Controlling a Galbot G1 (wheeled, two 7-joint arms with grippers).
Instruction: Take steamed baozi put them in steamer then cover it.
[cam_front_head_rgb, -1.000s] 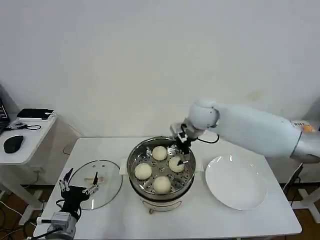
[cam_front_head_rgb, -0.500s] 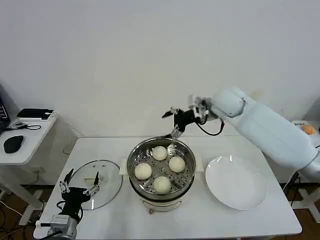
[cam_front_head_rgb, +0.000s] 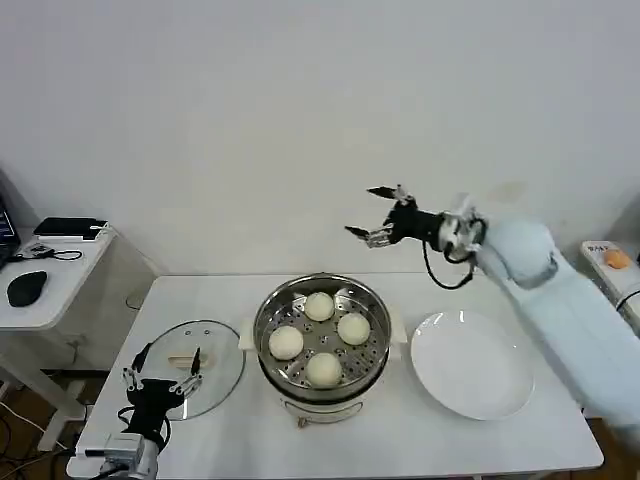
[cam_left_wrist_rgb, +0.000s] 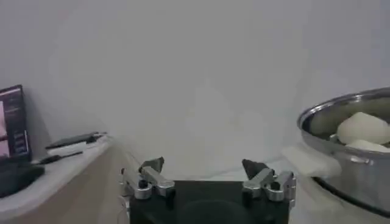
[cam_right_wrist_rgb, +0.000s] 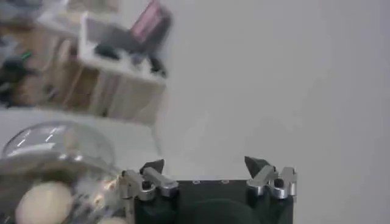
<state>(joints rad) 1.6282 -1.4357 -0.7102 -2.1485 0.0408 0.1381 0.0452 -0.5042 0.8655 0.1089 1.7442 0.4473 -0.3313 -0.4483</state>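
The steamer (cam_front_head_rgb: 320, 394) stands mid-table, uncovered, with several cream-white baozi (cam_front_head_rgb: 319, 306) on its perforated tray. The cover (cam_front_head_rgb: 215, 345), a clear glass lid with a pale bar handle, lies flat on the table to the steamer's left. My right gripper (cam_front_head_rgb: 378, 212) hangs open and empty in the air, well above the steamer's back rim. My left gripper (cam_front_head_rgb: 160, 380) is open and empty, raised over the table's front left, just before the cover. The left wrist view shows open fingers (cam_left_wrist_rgb: 151, 164) and, off to one side, the steamer (cam_left_wrist_rgb: 341, 158) with a baozi (cam_left_wrist_rgb: 362, 128).
An empty white plate (cam_front_head_rgb: 470, 365) lies right of the steamer. A side desk (cam_front_head_rgb: 45, 290) with a mouse and a dark device stands left of the table. The wall runs close behind the table.
My right gripper rose out of the steamer, up and to the right, leaving a baozi on the tray. My left gripper stayed almost still.
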